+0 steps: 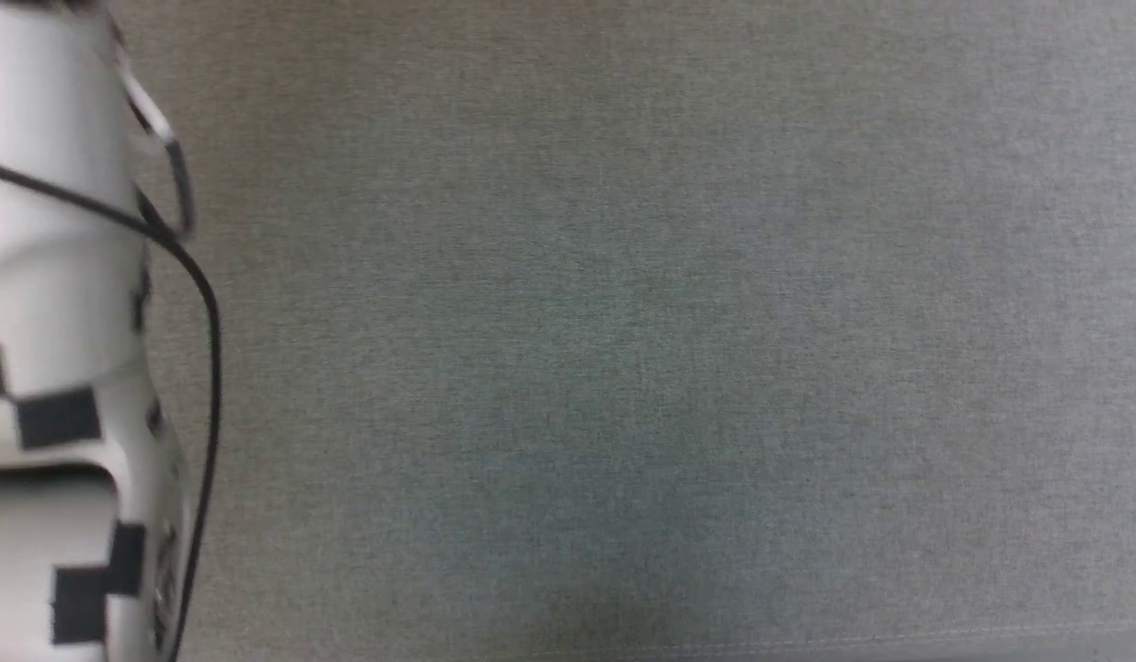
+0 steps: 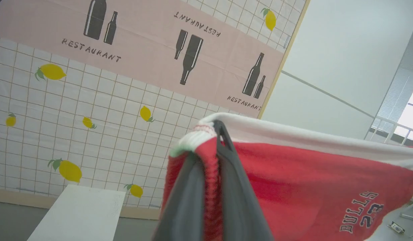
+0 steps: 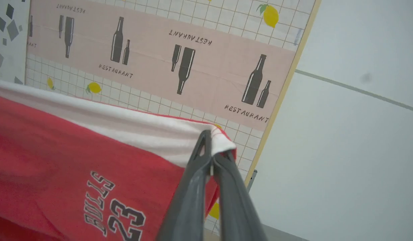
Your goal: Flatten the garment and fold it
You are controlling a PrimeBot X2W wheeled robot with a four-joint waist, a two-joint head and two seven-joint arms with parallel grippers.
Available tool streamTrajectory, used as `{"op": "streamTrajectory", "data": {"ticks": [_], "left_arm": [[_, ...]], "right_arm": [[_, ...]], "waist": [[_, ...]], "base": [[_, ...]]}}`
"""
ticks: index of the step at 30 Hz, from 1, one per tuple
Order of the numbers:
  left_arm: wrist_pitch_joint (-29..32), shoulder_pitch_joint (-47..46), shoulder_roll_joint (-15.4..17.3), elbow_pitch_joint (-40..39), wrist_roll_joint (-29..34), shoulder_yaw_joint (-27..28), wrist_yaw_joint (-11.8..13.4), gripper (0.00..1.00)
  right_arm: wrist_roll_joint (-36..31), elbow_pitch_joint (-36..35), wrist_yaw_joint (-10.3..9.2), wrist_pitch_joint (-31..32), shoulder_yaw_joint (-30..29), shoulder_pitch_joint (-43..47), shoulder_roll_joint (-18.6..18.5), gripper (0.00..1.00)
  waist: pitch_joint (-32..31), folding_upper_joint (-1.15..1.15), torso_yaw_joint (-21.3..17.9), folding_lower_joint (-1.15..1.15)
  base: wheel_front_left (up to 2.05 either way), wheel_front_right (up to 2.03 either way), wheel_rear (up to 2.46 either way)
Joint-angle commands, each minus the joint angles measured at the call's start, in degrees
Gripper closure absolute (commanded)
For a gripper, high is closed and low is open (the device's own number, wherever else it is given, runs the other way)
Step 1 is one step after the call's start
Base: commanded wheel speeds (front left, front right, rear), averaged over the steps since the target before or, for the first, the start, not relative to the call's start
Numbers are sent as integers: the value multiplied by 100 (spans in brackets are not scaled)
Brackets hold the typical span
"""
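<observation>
In the head view, a grey woven cloth surface (image 1: 623, 322) is seen lying flat, with a pale forearm (image 1: 52, 276) and its black cable (image 1: 209, 313) at the left edge. The picture is soft, and a dark shape at the far right edge cannot be identified.

In the left wrist view, the left gripper (image 2: 214, 139) is seen pressed together on a corner of the red garment (image 2: 293, 174), pinching it at the white ribbed trim. The cloth is held up in the air and drawn taut to the right, with "BULLS 23" printed on its lower part. A lemon-and-bottle wall backdrop (image 2: 92, 110) stands behind, with a white block (image 2: 79, 214) near its foot.

In the right wrist view, the right gripper (image 3: 213, 150) is likewise clamped on the opposite white-trimmed corner, and the red garment (image 3: 59, 147) is stretched away to the left between the two grips.

The fabric is judged to be thin, light and limp, so it would likely sag or slide wherever it is not tensioned. The thicker trim corners are judged the best places to hold it, with even tension kept as it is lowered onto the cloth surface.
</observation>
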Motion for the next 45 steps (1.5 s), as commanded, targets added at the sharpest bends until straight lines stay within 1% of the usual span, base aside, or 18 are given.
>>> {"op": "streamTrajectory", "data": {"ticks": [1,3,7,10,13,17,22,25,29,32,35,37,40,45], "left_arm": [[23,414,36,69,34,-103,-86,100],[6,929,106,53,81,-274,-181,100],[8,2229,188,-141,48,-557,-275,100],[109,3438,197,-393,-123,-684,-283,100],[287,4574,176,-726,-345,-767,-232,100],[583,5841,242,-1116,-437,-929,-35,100],[945,6881,341,-1559,-538,-1071,195,100],[1249,7382,457,-1898,-581,-1164,335,100],[1660,7845,602,-2326,-662,-1312,435,100],[1709,7969,616,-2604,-665,-1340,492,100],[1455,7898,494,-2783,-628,-1296,503,100],[1235,7730,386,-2798,-551,-1272,500,100],[951,7342,205,-2693,-428,-1280,469,100],[563,6493,-147,-2238,-314,-1259,439,100]], "right_arm": [[106,17,-12,22,139,450,-113,100],[313,-41,-12,123,422,988,-240,100],[842,-278,-12,420,744,2220,-493,100],[1174,-663,-12,716,730,3388,-668,100],[1380,-1115,-12,970,514,4533,-713,100],[1351,-1631,-12,1169,-9,5931,-520,100],[1150,-2131,-12,1487,-519,7245,-80,100],[980,-2462,-12,1881,-757,7899,90,100],[843,-2918,-12,2550,-935,8552,253,100],[844,-3290,-12,2901,-978,8777,299,100],[794,-3647,-12,2884,-1000,8644,285,100],[745,-3741,-12,2779,-929,8390,204,100],[712,-3621,-12,2554,-758,7800,1,100],[727,-2947,-12,2261,-309,6410,-367,100]], "waist": [[-183,0,76,-1],[-328,0,92,-1],[-716,0,127,-1],[-1060,0,176,-1],[-1327,0,205,-1],[-1655,0,243,-1],[-1933,0,277,-1],[-2041,0,296,-1],[-2094,0,335,-1],[-2080,0,374,-1],[-2049,0,418,-1],[-1990,0,467,-1],[-1878,0,582,-1],[-1562,0,849,-1]], "base": [[0,0,0],[0,0,0],[0,0,0],[0,0,0],[0,0,0],[0,0,0],[0,0,0],[0,0,0],[0,0,0],[0,0,0],[0,0,0],[0,0,0],[0,0,0],[0,0,0]]}}
